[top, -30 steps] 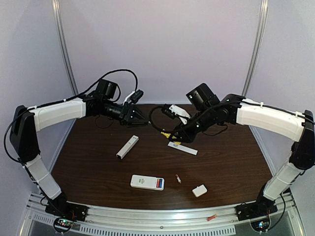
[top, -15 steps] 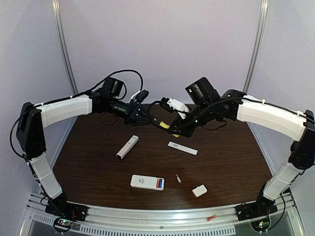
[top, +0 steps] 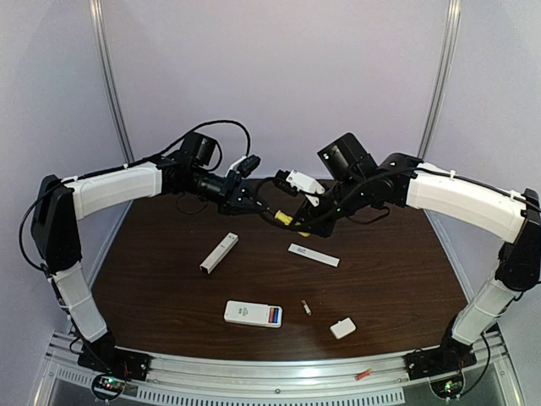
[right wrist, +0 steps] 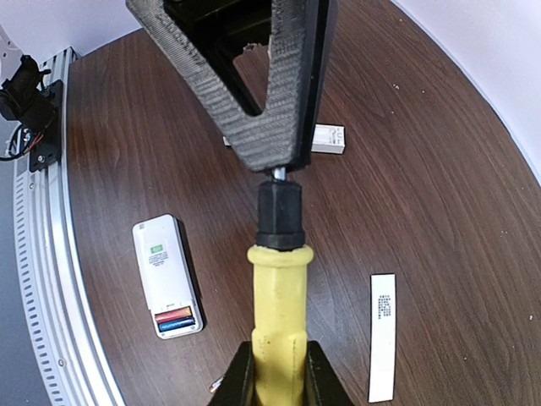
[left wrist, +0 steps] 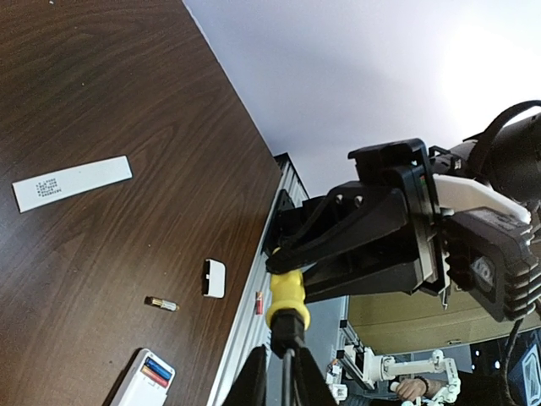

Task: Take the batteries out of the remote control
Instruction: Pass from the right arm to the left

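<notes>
Top external view: both arms are reaching inward and meeting in the air above the far half of the dark table (top: 152, 279).
White bar (top: 219, 252): is lying at an angle left of centre, well apart from both arms.
Left gripper (top: 248, 203): is pinching the metal shaft of the screwdriver (top: 284, 219), with its fingers drawn together onto it (the right wrist view is showing them converging to a point there).
Remote control (top: 247, 313): is lying flat near the front edge with its compartment open, well apart from both grippers.
Batteries (top: 275, 316): one red and one blue are sitting side by side in the compartment at the remote's right end.
Screwdriver: is hanging in the air between the two grippers, its yellow handle toward the right one.
Loose cell (top: 306, 308): a gold-and-red one is lying on the wood just right of the remote.
White strip (top: 314, 255): is lying flat beneath the right arm's wrist, bearing small print.
Right gripper (top: 297, 225): is clamping the yellow handle between both fingers.
White cover (top: 342, 328): is resting near the front edge, right of the loose cell.
</notes>
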You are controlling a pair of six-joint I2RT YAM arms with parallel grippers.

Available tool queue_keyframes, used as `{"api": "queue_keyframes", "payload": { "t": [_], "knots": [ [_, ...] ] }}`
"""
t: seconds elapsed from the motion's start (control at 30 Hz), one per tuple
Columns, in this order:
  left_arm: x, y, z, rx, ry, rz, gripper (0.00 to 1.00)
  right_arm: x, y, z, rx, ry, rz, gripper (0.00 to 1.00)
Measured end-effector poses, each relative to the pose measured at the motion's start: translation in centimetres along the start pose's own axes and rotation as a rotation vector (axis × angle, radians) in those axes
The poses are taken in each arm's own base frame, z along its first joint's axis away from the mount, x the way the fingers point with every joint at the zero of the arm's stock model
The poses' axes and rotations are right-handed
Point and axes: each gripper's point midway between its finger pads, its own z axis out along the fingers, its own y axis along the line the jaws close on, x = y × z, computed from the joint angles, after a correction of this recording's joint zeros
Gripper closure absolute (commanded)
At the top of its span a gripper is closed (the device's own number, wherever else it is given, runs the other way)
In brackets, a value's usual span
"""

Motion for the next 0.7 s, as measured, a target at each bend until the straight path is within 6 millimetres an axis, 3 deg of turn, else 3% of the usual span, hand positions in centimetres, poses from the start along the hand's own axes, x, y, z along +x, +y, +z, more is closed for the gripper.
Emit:
{"api": "queue_keyframes", "payload": {
  "t": [0.5, 0.53, 0.7],
  "knots": [
    [-0.05, -0.38, 0.1, 0.008, 0.003, 0.006, 1.0, 0.05, -0.13, -0.05, 0.008, 0.004, -0.007, 1.0],
    [-0.05, -0.38, 0.1, 0.008, 0.003, 0.006, 1.0, 0.06, -0.24, -0.05, 0.014, 0.005, -0.004, 0.97],
    [-0.1, -0.37, 0.1, 0.006, 0.001, 0.007, 1.0, 0.02, -0.62, -0.07, 0.053, 0.009, 0.037, 0.55]
  ]
}}
